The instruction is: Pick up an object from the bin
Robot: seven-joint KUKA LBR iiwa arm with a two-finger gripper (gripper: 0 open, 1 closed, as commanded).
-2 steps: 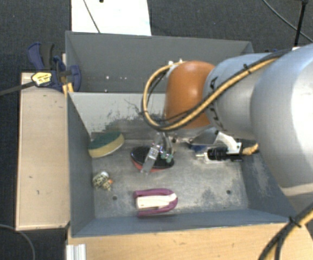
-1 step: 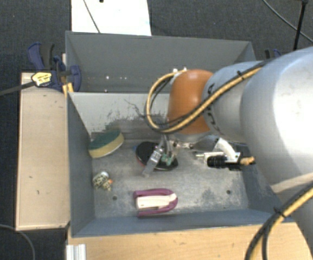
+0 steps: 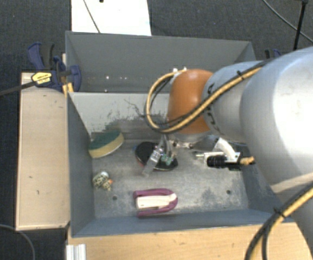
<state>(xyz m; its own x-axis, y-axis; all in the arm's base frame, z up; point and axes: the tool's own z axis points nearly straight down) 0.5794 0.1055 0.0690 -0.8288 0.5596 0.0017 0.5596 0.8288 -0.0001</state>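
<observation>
- The end effector (image 3: 160, 158) is standing over a flat, black, rounded disc (image 3: 144, 151) lying mid-bin; I cannot tell whether it is open or closed.
- A green-and-yellow oval sponge pad (image 3: 106, 143) is leaning at the left wall of the grey metal bin (image 3: 80, 161).
- A glossy purple-and-white plastic oblong (image 3: 155, 201) is lying near the front wall.

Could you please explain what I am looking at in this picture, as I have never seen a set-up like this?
One camera looks down, a little from one side, on a grey metal bin. The large silver shape coming in from the right is a robot arm; the orange cover is part of it. At its end is the gripper, low over a black round thing near the bin's middle. Around it lie a green and yellow sponge, a small metal piece, a purple and white thing and a black and white thing. I cannot tell whether anything is held.
</observation>
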